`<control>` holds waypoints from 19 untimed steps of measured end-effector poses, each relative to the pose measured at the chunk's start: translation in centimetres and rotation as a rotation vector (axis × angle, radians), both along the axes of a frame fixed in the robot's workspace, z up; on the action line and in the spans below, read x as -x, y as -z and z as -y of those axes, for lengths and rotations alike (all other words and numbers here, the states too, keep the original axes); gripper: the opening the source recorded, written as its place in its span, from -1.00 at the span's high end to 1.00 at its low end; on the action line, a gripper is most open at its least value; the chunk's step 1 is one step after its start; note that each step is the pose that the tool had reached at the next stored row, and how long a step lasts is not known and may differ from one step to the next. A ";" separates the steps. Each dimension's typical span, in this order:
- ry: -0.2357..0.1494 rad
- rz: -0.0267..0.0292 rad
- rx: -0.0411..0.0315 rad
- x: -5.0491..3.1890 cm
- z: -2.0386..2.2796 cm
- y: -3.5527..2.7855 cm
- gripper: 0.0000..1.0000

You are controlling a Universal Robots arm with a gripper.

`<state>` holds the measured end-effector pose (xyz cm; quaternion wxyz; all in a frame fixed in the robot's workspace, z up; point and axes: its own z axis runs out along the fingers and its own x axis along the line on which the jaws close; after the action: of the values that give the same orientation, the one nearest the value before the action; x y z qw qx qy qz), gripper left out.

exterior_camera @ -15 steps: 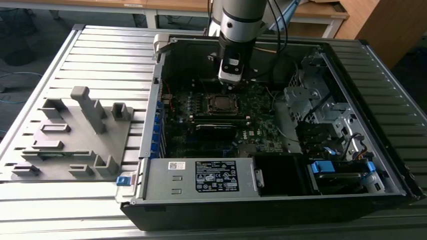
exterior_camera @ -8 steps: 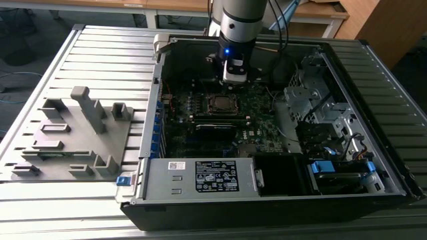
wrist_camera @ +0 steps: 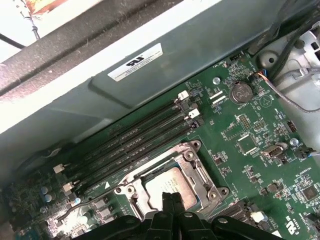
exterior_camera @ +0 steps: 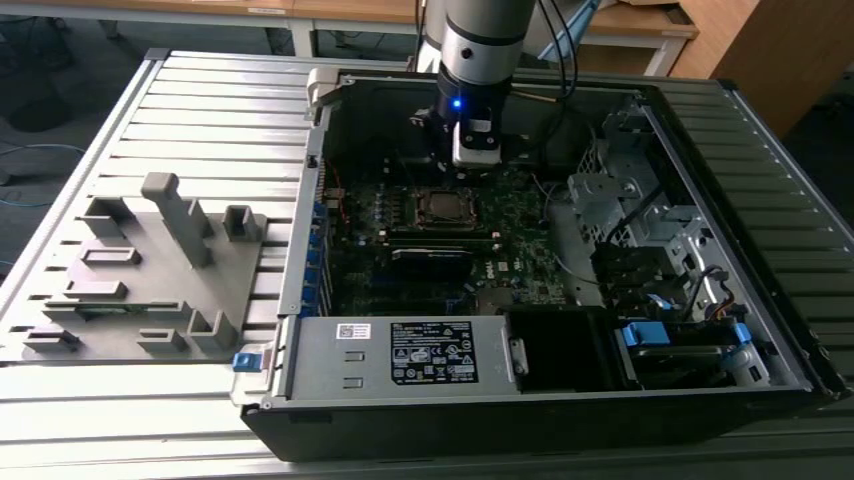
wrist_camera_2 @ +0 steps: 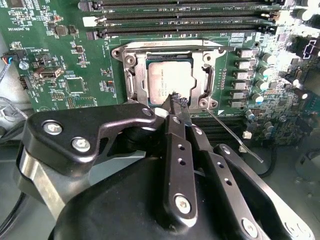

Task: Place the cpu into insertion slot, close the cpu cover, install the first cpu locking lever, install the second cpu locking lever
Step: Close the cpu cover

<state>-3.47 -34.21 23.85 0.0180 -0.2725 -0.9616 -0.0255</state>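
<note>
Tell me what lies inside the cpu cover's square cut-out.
The cpu lies there, its grey face framed by the cpu cover. The shut tool hides part of one edge of the chip, and whatever lies beneath the chip is covered.

One arm (exterior_camera: 481, 40) out there, one gripper (wrist_camera_2: 175, 102) on it. One cpu (wrist_camera_2: 167, 75), one cpu cover (wrist_camera_2: 210, 80). More than four long black memory slots (wrist_camera: 135, 137), count them, and one coin battery (wrist_camera: 241, 91). One open computer case (exterior_camera: 400, 425), one grey fixture block (exterior_camera: 147, 260).
</note>
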 end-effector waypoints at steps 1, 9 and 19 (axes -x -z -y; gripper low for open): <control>0.000 0.0000 0.0000 0.00 0.00 0.00 0.79; -0.034 0.0000 0.0001 0.00 0.00 0.00 0.79; -0.117 0.0000 -0.0006 0.00 0.00 0.01 0.79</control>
<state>-3.47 -34.21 23.84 0.0195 -0.2159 -0.9759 -0.0247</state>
